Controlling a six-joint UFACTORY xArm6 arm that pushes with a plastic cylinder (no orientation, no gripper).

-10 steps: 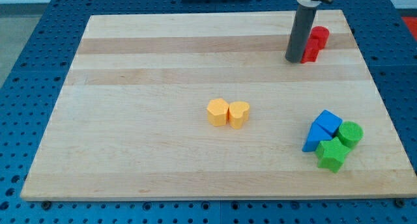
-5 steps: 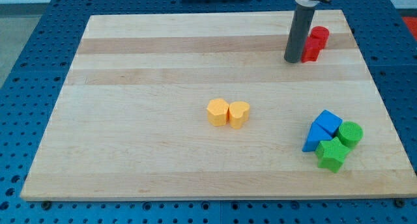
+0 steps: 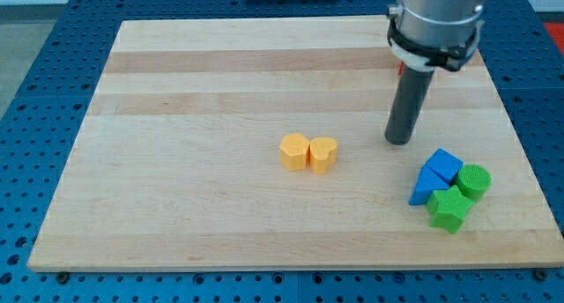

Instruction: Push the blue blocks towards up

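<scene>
Two blue blocks lie at the view's lower right: a blue cube-like block (image 3: 445, 166) and a blue triangular block (image 3: 425, 187) touching it on its lower left. My tip (image 3: 398, 141) rests on the board just up and left of the blue blocks, a short gap away. The rod rises from it toward the view's top right.
A green cylinder (image 3: 474, 181) and a green star block (image 3: 448, 209) touch the blue blocks on the right and below. A yellow hexagon block (image 3: 294, 151) and a yellow heart block (image 3: 323, 154) sit mid-board. A sliver of red block (image 3: 399, 70) shows behind the arm.
My tip has moved from beside the red blocks at the top right down the board to just above-left of the blue blocks. The arm now hides the red blocks. No block moved.
</scene>
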